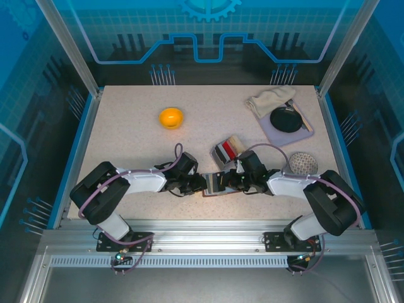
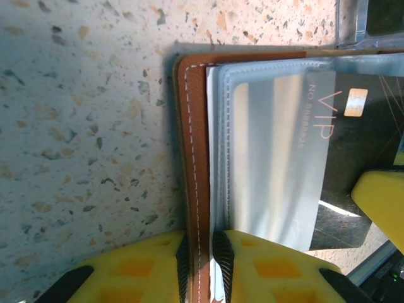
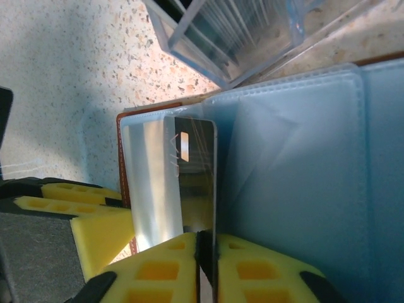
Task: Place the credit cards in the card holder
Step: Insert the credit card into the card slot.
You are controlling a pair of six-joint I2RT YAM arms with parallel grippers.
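Your right gripper (image 3: 207,247) pinches the black card (image 3: 197,183), partly inside the card holder (image 2: 193,139), whose leather edge your left gripper (image 2: 201,252) clamps. Insertion looks unfinished: next, push it fully home.

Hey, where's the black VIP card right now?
In the right wrist view, the black VIP card stands between the right gripper's jaws, partly inside a clear pocket of the brown card holder, next to the clear box.

The speckled table (image 1: 126,145) carries an orange bowl (image 1: 171,117), card holder (image 1: 216,182), clear box (image 1: 228,150), light purple mat (image 1: 278,136) and mesh ball (image 1: 303,163).
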